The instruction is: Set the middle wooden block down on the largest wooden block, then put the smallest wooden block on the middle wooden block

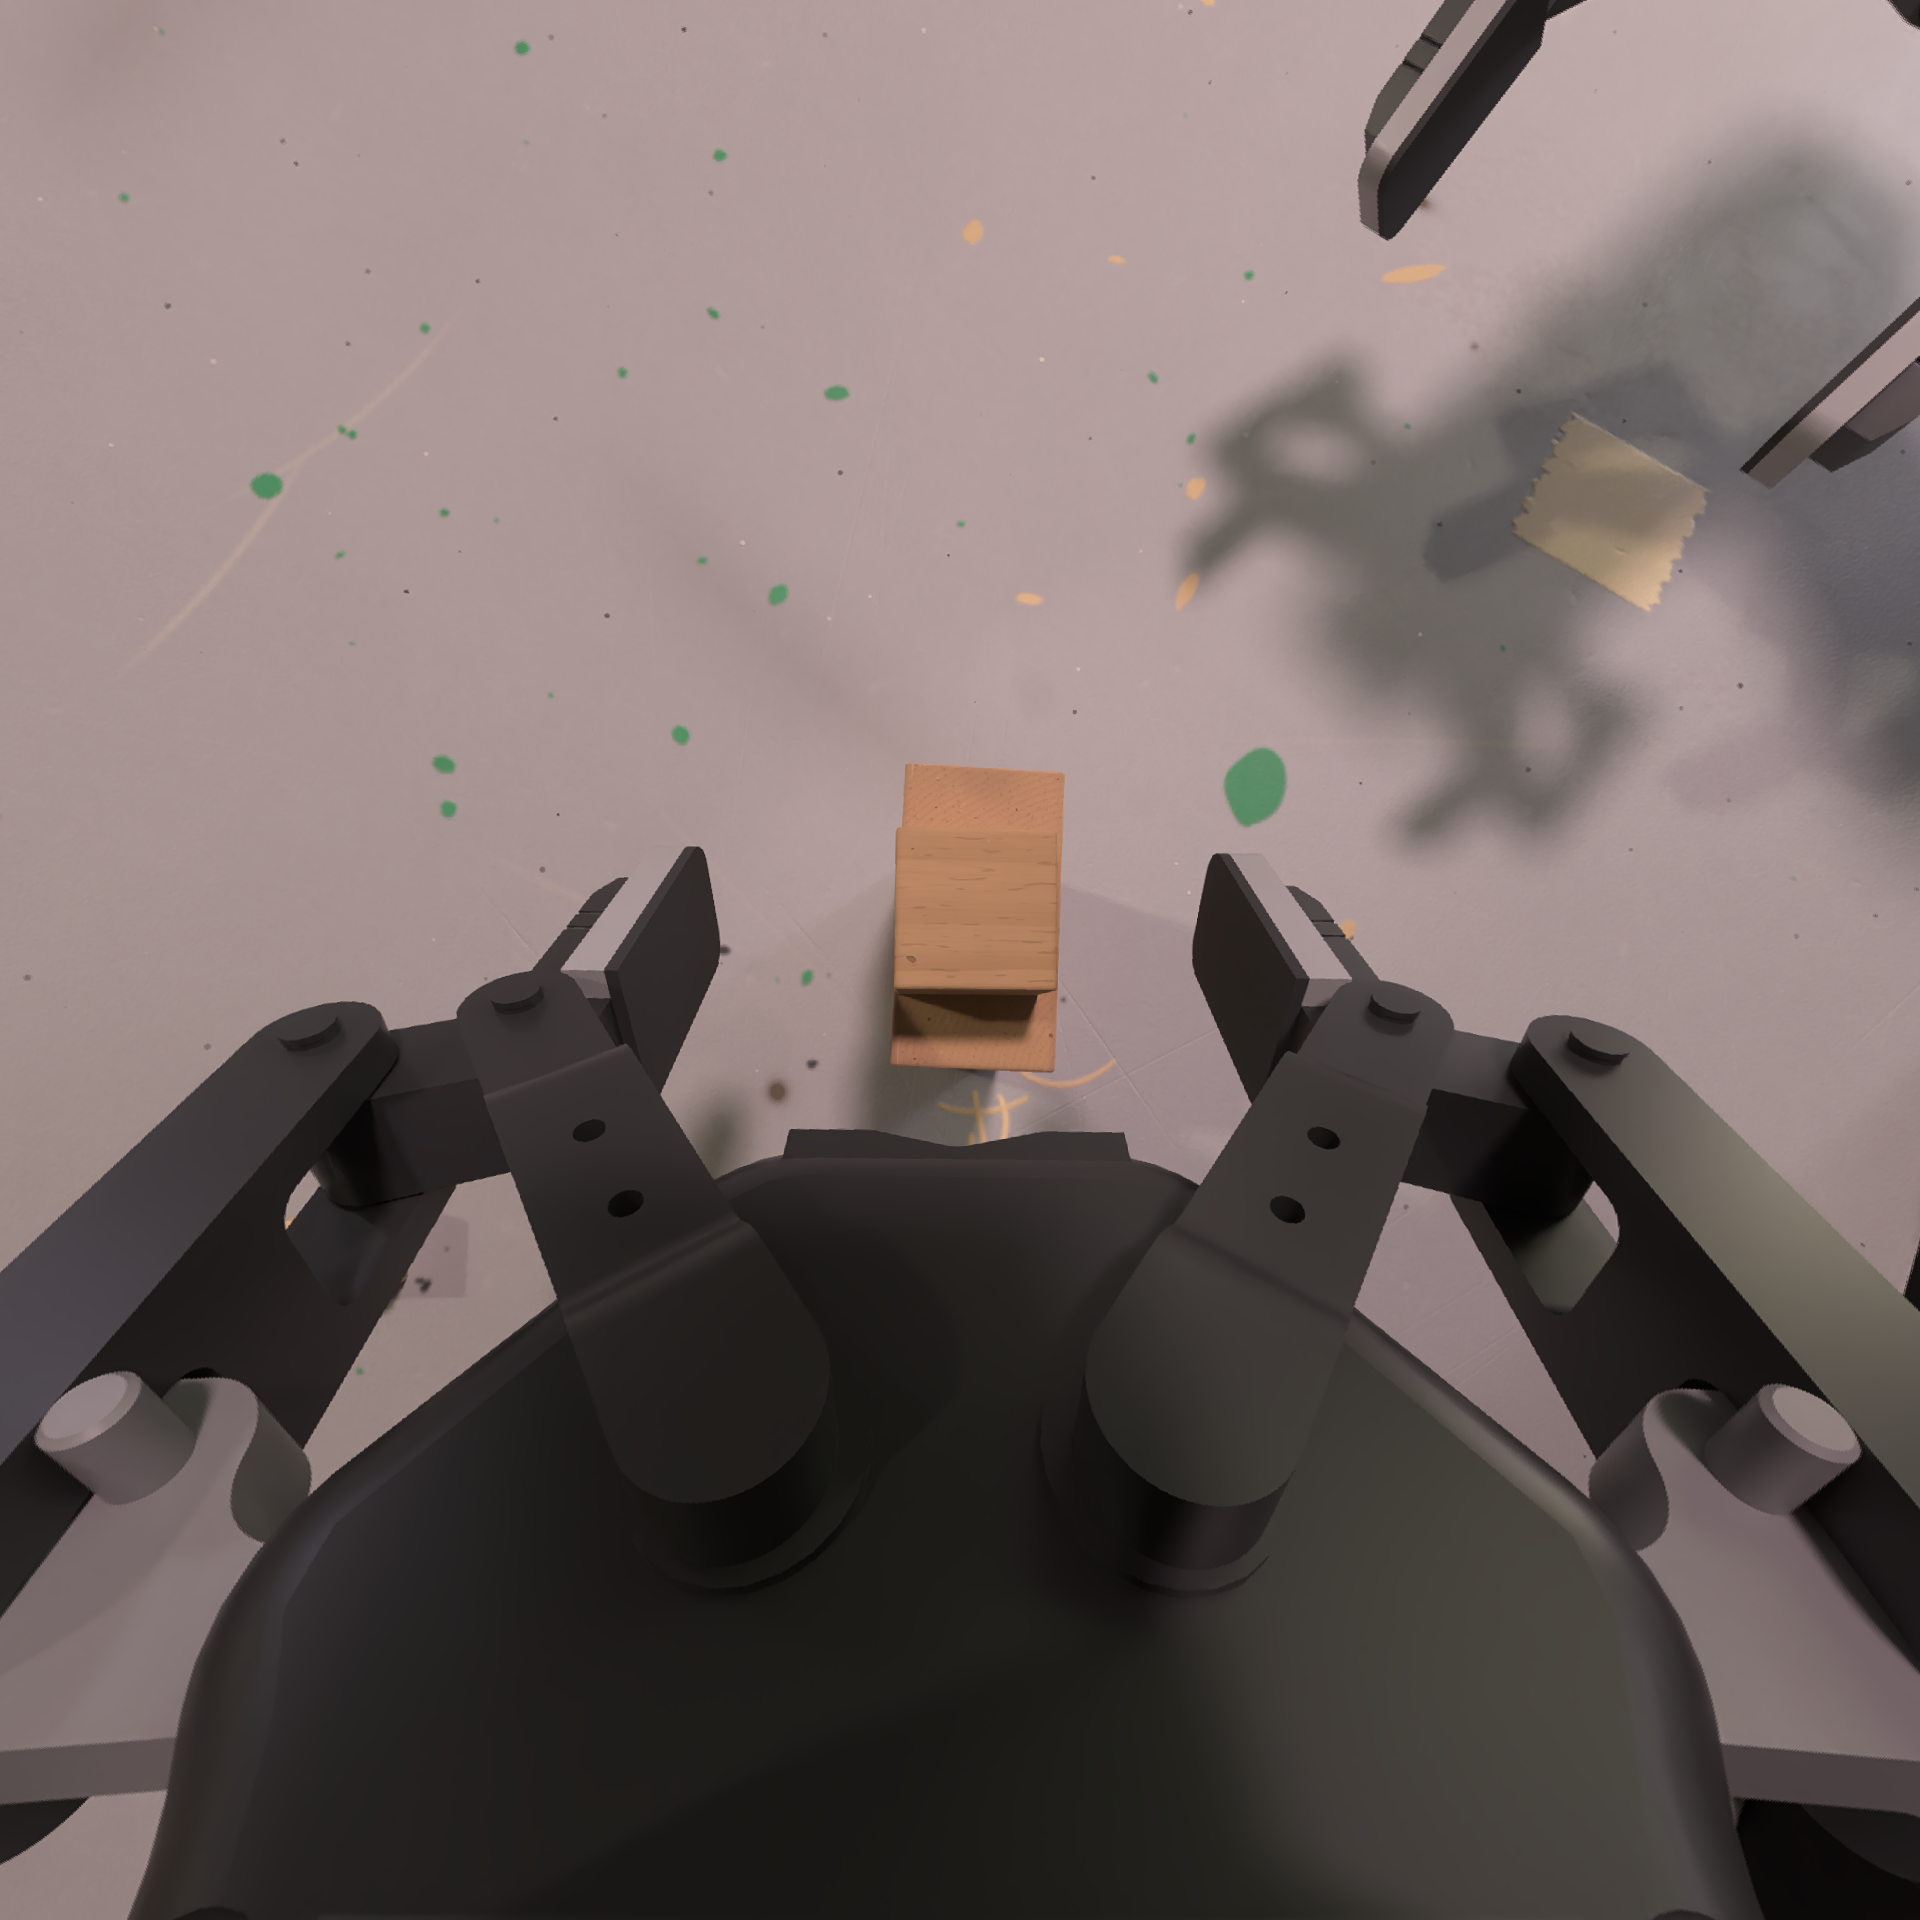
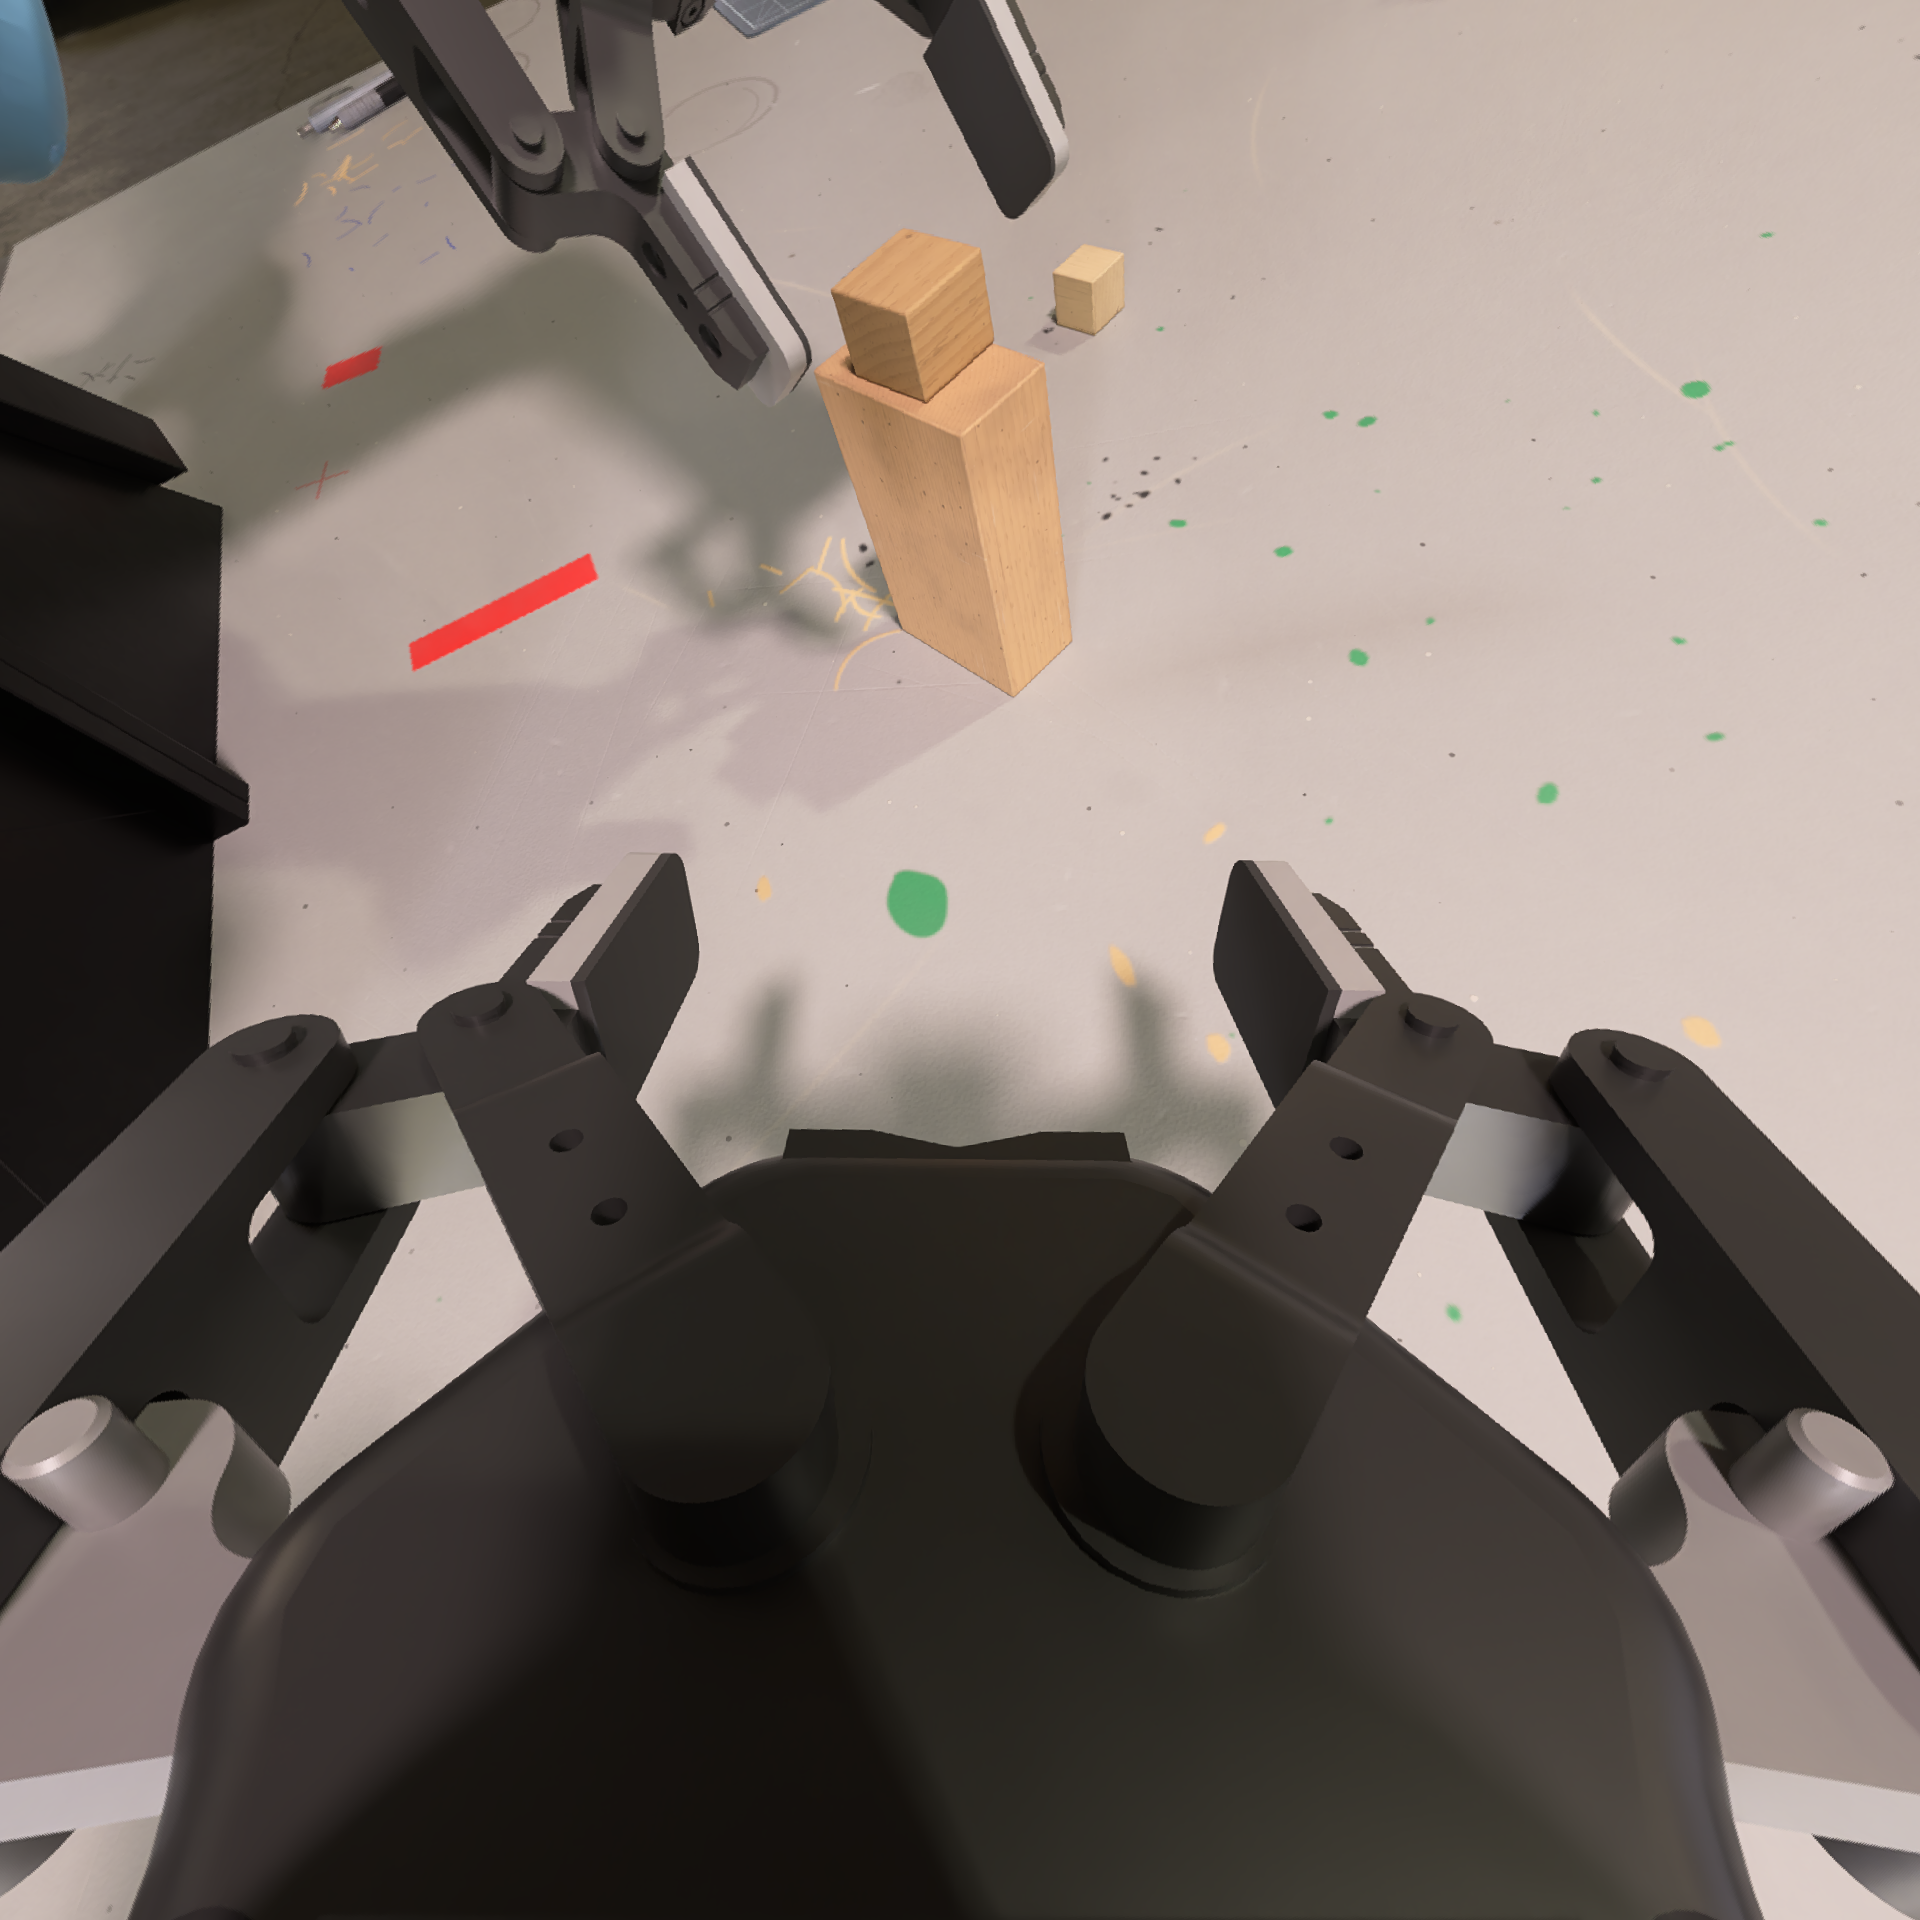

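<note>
The largest wooden block (image 2: 956, 520) stands upright on the table. The middle wooden block (image 2: 914, 312) rests on its top, turned a little and set toward one edge. From above, in the left wrist view, the middle block (image 1: 977, 904) covers the centre of the largest block's top (image 1: 982, 795). My left gripper (image 1: 956, 868) is open, its fingers apart on either side of the middle block; it also shows in the right wrist view (image 2: 902, 286). The smallest wooden block (image 2: 1089, 289) sits on the table just beyond the stack. My right gripper (image 2: 951, 878) is open and empty, nearer the camera than the stack.
A black box (image 2: 104, 727) stands at the left edge. Two red tape strips (image 2: 504, 611) lie left of the stack, and a pen (image 2: 343, 109) lies farther back. A beige tape piece (image 1: 1610, 509) lies under the right gripper's fingers (image 1: 1444, 104). Paint spots mark the table.
</note>
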Motion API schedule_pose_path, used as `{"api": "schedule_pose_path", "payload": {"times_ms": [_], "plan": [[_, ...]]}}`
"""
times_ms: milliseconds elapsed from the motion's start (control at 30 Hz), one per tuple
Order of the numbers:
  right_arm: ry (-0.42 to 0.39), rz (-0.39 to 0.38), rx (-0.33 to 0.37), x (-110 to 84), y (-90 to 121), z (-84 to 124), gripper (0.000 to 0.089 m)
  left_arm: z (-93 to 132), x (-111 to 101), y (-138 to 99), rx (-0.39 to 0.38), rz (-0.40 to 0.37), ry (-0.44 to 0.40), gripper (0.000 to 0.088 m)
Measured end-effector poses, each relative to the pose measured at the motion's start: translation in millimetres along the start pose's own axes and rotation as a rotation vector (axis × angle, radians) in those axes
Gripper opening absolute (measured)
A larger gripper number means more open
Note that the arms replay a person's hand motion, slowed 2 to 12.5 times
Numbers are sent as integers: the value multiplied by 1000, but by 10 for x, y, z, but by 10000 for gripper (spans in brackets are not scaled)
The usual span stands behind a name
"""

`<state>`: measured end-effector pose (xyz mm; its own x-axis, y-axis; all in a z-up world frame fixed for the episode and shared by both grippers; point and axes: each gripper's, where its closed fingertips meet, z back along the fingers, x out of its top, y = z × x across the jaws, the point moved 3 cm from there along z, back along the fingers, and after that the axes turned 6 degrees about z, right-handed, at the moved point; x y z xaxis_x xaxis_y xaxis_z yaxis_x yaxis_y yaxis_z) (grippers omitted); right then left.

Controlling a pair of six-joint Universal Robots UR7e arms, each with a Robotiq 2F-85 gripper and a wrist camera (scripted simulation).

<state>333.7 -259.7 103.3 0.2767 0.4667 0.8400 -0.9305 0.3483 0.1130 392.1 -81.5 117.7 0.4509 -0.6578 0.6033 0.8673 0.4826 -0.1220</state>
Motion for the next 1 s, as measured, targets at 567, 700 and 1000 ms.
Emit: {"api": "schedule_pose_path", "payload": {"times_ms": [567, 700, 1000], "plan": [[4, 3, 3, -2, 8, -6, 854, 104, -25, 13, 11, 5, -30, 854], [4, 4, 4, -1, 11, -6, 854, 144, -31, 17, 13, 7, -41, 854], [2, 3, 3, 2, 12, 1, 854, 276, -62, 54, 34, 6, -63, 854]]}}
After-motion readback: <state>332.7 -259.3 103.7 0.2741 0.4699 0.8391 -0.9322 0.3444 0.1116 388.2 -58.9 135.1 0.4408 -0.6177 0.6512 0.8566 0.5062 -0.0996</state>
